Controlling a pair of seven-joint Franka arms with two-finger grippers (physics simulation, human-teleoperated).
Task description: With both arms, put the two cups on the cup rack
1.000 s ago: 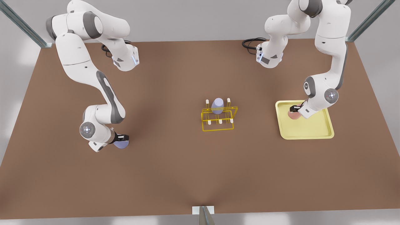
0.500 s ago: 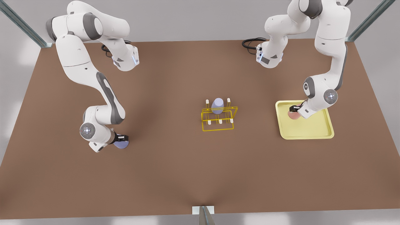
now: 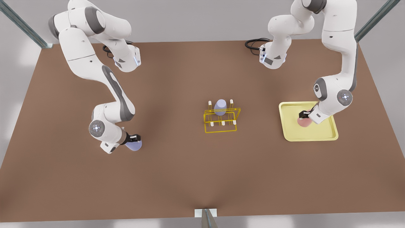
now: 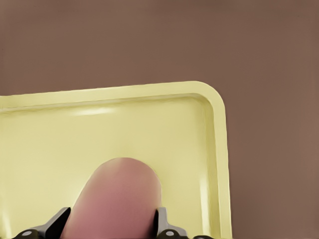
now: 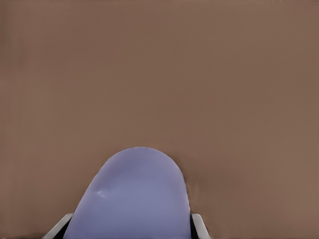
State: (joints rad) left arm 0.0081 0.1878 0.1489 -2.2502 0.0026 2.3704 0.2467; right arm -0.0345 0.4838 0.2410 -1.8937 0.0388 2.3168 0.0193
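1. The lavender cup [image 3: 134, 145] is small, tapered and handleless; it sits between the white fingertips of the right gripper [image 3: 135, 139] over the brown table at the front view's left, well apart from the cup rack [image 3: 221, 120].
2. The salmon-pink cup [image 3: 304, 122] is gripped by the left gripper [image 3: 305, 113] over the pale-yellow tray [image 3: 311, 135].
3. The cup rack is bright yellow wire with white-tipped pegs, at mid-table, bearing another lavender cup [image 3: 220, 107].

Even, soft overhead light — faint shadows, slightly blurred renders.
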